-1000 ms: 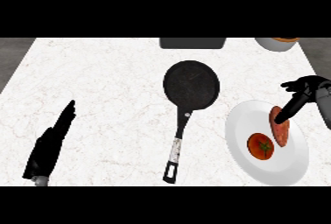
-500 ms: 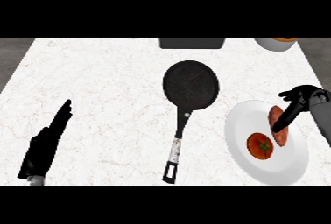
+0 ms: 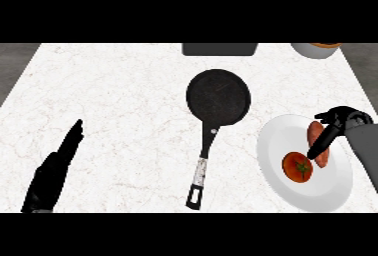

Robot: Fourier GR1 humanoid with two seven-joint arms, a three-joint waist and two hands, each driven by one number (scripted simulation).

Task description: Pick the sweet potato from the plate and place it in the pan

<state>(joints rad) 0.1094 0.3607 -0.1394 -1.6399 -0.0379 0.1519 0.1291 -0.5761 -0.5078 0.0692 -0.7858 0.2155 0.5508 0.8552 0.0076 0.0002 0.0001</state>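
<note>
place: pretty clearly a kitchen
surface: white marble-look counter point(image 3: 125, 100)
cookware: black frying pan point(image 3: 218, 95) mid-counter
dishes: white plate point(image 3: 284, 185) of food right of the pan, bowl point(image 3: 316, 49) behind it

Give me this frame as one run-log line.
right hand over sweet potato, no grip seen | tomato beside it on plate | pan empty | left hand resting open

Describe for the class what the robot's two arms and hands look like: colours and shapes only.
The left hand is matt black, slim and tapering to a narrow tip. The right hand is also black, with slender fingers, and joins a smooth grey, rounded forearm. No cables or markings are visible.
</note>
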